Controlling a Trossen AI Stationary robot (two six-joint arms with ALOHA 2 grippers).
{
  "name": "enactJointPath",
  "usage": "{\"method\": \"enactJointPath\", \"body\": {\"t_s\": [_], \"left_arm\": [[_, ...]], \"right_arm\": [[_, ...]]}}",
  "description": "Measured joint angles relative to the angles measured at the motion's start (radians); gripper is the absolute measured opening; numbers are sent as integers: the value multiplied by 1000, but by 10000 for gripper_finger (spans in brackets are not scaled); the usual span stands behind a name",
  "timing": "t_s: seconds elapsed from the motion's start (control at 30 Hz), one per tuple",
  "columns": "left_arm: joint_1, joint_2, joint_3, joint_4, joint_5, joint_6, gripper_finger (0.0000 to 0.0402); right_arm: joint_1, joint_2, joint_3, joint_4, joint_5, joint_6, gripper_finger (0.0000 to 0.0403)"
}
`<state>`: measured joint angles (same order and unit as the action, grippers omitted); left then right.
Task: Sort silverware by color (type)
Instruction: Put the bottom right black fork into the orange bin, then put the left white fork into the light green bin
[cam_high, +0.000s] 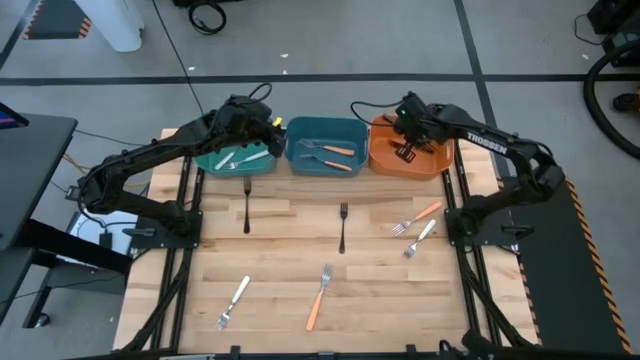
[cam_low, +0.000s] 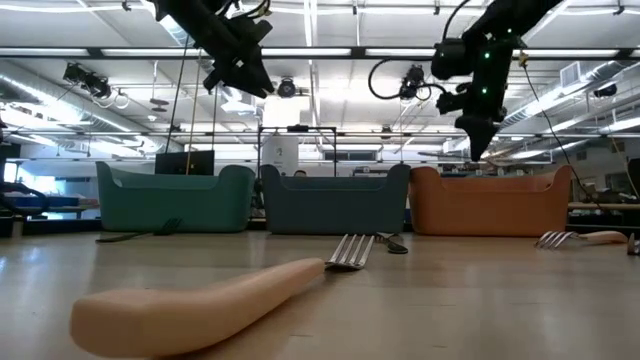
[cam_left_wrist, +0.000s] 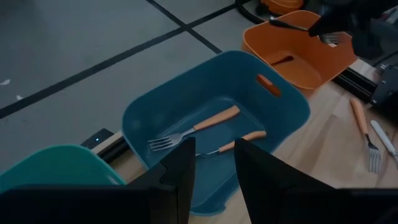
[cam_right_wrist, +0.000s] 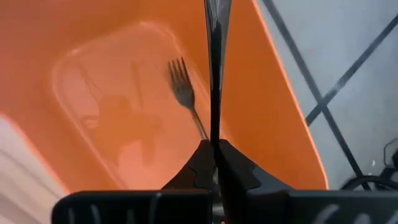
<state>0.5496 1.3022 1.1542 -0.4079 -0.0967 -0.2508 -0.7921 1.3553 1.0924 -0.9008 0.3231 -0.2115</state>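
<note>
Wooden desk (cam_high: 300, 255), far edge: right gripper (cam_right_wrist: 213, 148) clenched on black fork (cam_right_wrist: 216, 68) over orange bin (cam_right_wrist: 118, 74); off-centre drop could bounce out. Left gripper (cam_left_wrist: 214, 163) released, over teal bin (cam_high: 215, 160).

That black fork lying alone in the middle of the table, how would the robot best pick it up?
Probably by the thin handle of the black fork, near its middle, coming straight down from above. It lies flat and clear of the others, handle pointing toward the table's front edge, so a pincer would best close across that narrow stem rather than on the wider tines.
</note>
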Motion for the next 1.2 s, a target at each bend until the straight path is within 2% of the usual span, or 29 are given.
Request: {"method": "enactJointPath", "body": {"t_s": [0.2,0.43,0.6,1.0,1.2], "left_arm": [[6,0,0,0,-1,-1,121],[6,0,0,0,-1,-31,121],[6,0,0,0,-2,-34,121],[6,0,0,-9,-1,-39,121],[6,0,1,-46,0,-106,121]], "right_arm": [[-24,64,0,-9,-74,-98,32],[-24,138,0,-5,16,-155,62],[-23,154,0,6,31,-150,72],[-23,62,0,10,80,-143,74],[-23,14,0,9,79,-78,74]]}}
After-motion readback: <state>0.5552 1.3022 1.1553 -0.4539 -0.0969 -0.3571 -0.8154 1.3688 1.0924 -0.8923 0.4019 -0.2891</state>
